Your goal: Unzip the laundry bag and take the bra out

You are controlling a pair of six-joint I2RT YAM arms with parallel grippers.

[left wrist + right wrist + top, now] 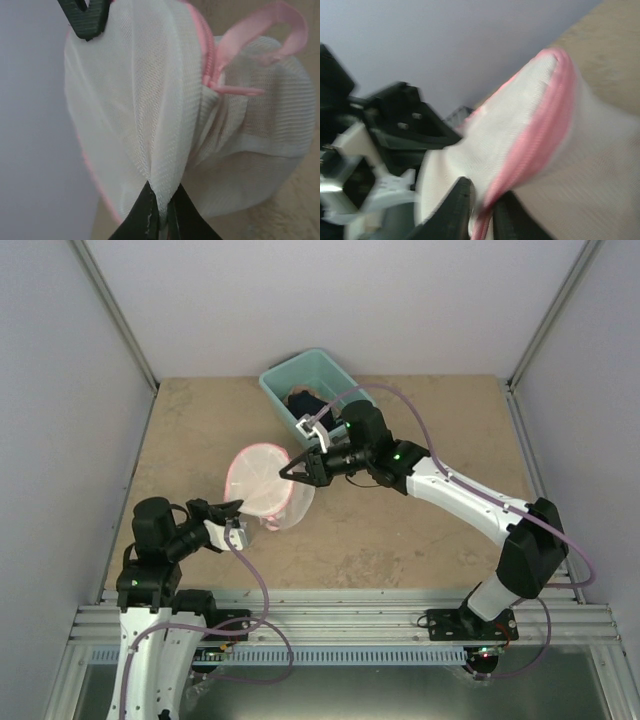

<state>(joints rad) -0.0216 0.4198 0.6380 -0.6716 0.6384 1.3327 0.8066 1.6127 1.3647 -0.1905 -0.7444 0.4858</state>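
Dark fingertips of the left gripper point(162, 200) fill the bottom of its wrist view, closed to a narrow slit on a fold of the laundry bag point(145, 100); the fabric is white, finely ribbed see-through mesh, bulging into a soft dome. One pink zipper band point(540, 135) runs around the rim; one flat pink ribbon loop point(270, 25) arches up beside the zipper. The right gripper point(482, 195) has its two fingers slightly open around that pink band and the mesh next to it (this view is blurred, so finer detail is lost). One bag is between two grippers, over the left-middle of the tan, mottled table point(420, 540); whether its lower edge touches the surface I cannot tell. Just behind it stands one teal plastic bin point(272, 383), rectangular and smooth-walled, with one dark bundle point(303, 402) inside, too small to identify.
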